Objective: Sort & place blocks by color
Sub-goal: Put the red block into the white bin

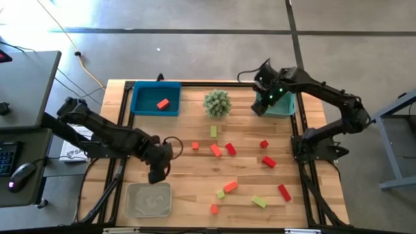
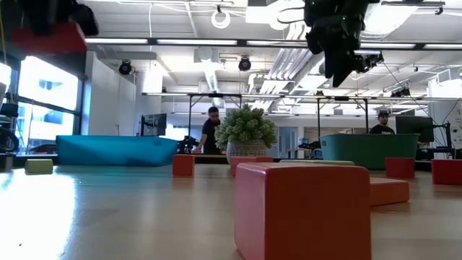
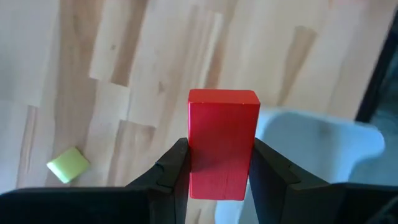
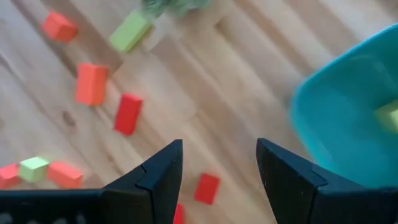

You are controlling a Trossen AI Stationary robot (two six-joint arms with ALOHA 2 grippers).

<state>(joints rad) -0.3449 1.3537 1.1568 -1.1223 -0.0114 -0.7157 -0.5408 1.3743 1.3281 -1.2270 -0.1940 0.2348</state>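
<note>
My left gripper (image 1: 158,173) (image 3: 221,152) hangs over the table's near-left part, just beyond the pale clear bin (image 1: 149,199), shut on a red block (image 3: 224,146) (image 2: 47,36). My right gripper (image 1: 262,103) (image 4: 219,146) is open and holds nothing; it is raised at the left rim of the teal bin (image 1: 281,104) (image 4: 348,118), which has a yellow-green block (image 4: 388,115) inside. The blue bin (image 1: 156,99) holds one red block (image 1: 162,103). Red, orange-red and yellow-green blocks (image 1: 230,149) (image 1: 230,186) (image 1: 259,202) lie flat on the table's middle and right. My left gripper pinches the red block between its two fingers, one on each long side face (image 3: 196,158). The fingers come from above, pointing down. The block's end (image 3: 224,96) sticks out past the fingertips, and the low view shows it lifted clear of the table.
A spiky green plant (image 1: 217,103) (image 2: 247,128) stands at the far middle between the blue and teal bins. A lone yellow-green block (image 3: 68,165) lies near the clear bin (image 3: 311,146). People stand in the room beyond the table. Bare wood lies between the blue bin and the left gripper.
</note>
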